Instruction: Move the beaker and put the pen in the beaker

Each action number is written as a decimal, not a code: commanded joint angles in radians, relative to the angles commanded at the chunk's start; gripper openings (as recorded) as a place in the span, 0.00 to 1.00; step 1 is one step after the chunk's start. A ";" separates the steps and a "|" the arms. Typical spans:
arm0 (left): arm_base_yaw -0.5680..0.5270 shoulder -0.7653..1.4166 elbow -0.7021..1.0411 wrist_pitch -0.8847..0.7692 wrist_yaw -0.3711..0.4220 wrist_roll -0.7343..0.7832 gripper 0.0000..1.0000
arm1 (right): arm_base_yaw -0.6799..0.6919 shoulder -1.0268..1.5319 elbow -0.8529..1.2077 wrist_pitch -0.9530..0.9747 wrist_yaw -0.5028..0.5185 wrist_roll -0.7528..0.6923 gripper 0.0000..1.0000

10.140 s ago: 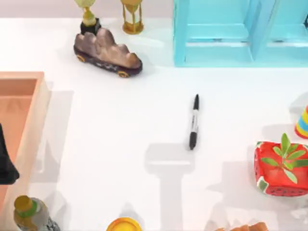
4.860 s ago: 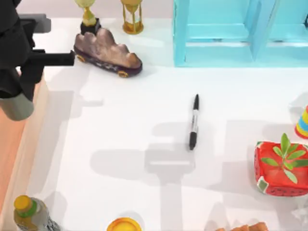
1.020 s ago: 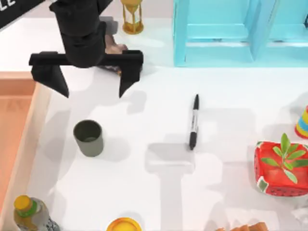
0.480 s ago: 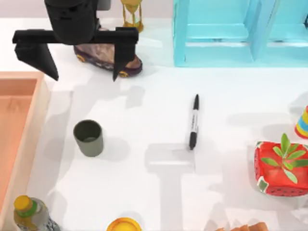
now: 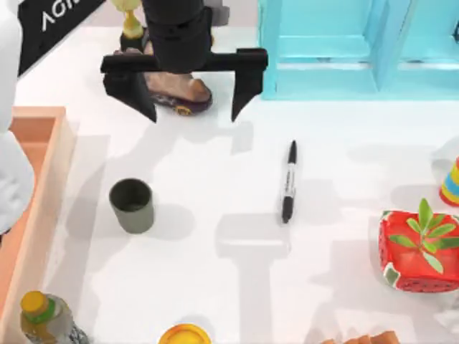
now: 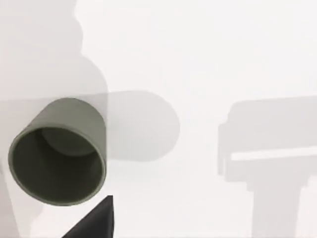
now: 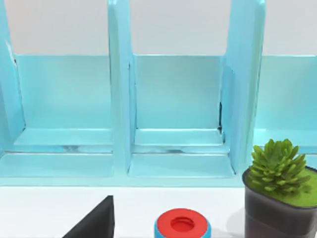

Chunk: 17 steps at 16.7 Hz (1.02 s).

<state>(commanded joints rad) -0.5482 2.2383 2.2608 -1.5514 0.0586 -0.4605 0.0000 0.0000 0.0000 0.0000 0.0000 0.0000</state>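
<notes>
The grey-olive beaker (image 5: 131,205) stands upright on the white table, left of centre, and in the left wrist view the beaker (image 6: 58,151) shows its dark inside. The black pen (image 5: 288,180) with a pale label band lies flat to the right of centre, running front to back. My left gripper (image 5: 188,97) hangs open and empty high over the table's back, between beaker and pen, touching neither. One of its fingertips (image 6: 96,223) shows beside the beaker. A single fingertip (image 7: 96,222) of my right gripper shows facing the blue shelf.
A wooden tray (image 5: 44,179) lines the left edge. A brown rock-shaped toy car (image 5: 188,92) sits under the left gripper. The blue shelf (image 5: 344,50) fills the back right. A watermelon-patterned box (image 5: 418,251), a striped cone (image 5: 452,183), a yellow-capped bottle (image 5: 41,315) and a yellow disc (image 5: 184,335) ring the edges.
The left gripper, open after setting the beaker down, has swung to the right along the table's back, toward the pen's side. Beaker and pen have not moved.
</notes>
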 joint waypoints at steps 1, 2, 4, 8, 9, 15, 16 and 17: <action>-0.021 0.067 0.049 0.017 0.019 -0.006 1.00 | 0.000 0.000 0.000 0.000 0.000 0.000 1.00; -0.042 0.134 0.099 0.034 0.038 -0.013 1.00 | 0.000 0.000 0.000 0.000 0.000 0.000 1.00; -0.082 0.253 0.191 0.071 0.075 -0.024 1.00 | 0.000 0.000 0.000 0.000 0.000 0.000 1.00; -0.129 0.375 0.299 0.116 0.120 -0.039 1.00 | 0.000 0.000 0.000 0.000 0.000 0.000 1.00; -0.130 0.378 0.302 0.118 0.121 -0.039 1.00 | 0.000 0.000 0.000 0.000 0.000 0.000 1.00; -0.130 0.382 0.270 0.153 0.121 -0.040 1.00 | 0.000 0.000 0.000 0.000 0.000 0.000 1.00; -0.134 0.386 0.247 0.181 0.121 -0.042 1.00 | 0.000 0.000 0.000 0.000 0.000 0.000 1.00; -0.137 0.391 0.220 0.214 0.121 -0.045 1.00 | 0.000 0.000 0.000 0.000 0.000 0.000 1.00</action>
<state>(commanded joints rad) -0.6850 2.6291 2.4806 -1.3370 0.1797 -0.5058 0.0000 0.0000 0.0000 0.0000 0.0000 0.0000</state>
